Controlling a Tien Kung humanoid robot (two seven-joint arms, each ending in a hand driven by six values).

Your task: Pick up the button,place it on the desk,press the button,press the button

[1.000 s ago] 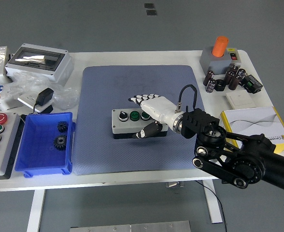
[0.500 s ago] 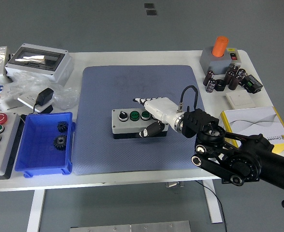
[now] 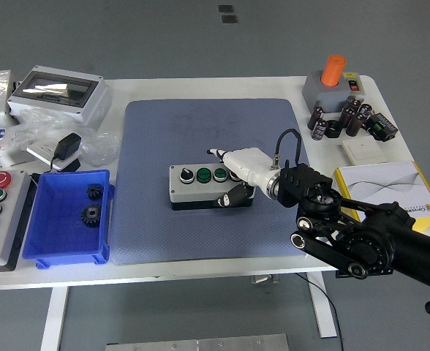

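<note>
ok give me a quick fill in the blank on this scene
1. The button box sits on the ____ mat.
2. The right hand rests over the box's ____ end.
3. The two gears lie in a ____ tray.
4. The cylinder at the far right is ____.

Missing words: blue; right; blue; orange

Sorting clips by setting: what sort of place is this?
Probably an electronics or robotics lab bench: a grey button box on a blue mat, a blue bin of gears, and capacitors.
</note>
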